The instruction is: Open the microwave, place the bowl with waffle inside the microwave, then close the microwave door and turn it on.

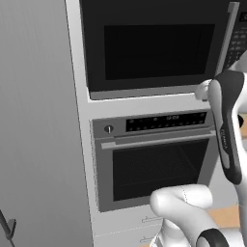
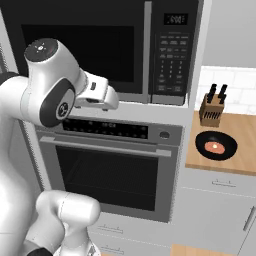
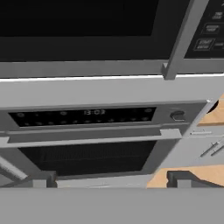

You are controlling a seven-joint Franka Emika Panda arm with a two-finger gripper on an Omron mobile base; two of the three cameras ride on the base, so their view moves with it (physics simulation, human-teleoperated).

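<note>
The black microwave (image 2: 100,45) is built in above the oven. The microwave door (image 1: 159,48) is shut, and its grey vertical bar handle (image 2: 147,50) stands next to the keypad strip (image 2: 172,55). The dark bowl (image 2: 216,145), with a round orange-brown waffle in it, sits on the wooden counter to the right. In the hand view my gripper (image 3: 113,180) is open, its two fingertips (image 3: 43,179) wide apart with nothing between them. It faces the oven front just below the microwave door's lower edge (image 3: 87,68), and the handle's lower end (image 3: 175,57) is up and to the right.
The steel wall oven (image 1: 154,164), with a horizontal handle (image 3: 92,136) and a knob (image 3: 177,116), is directly below the microwave. A knife block (image 2: 212,107) stands on the wooden counter (image 2: 242,130) behind the bowl. A tall grey panel (image 1: 38,120) fills the left side.
</note>
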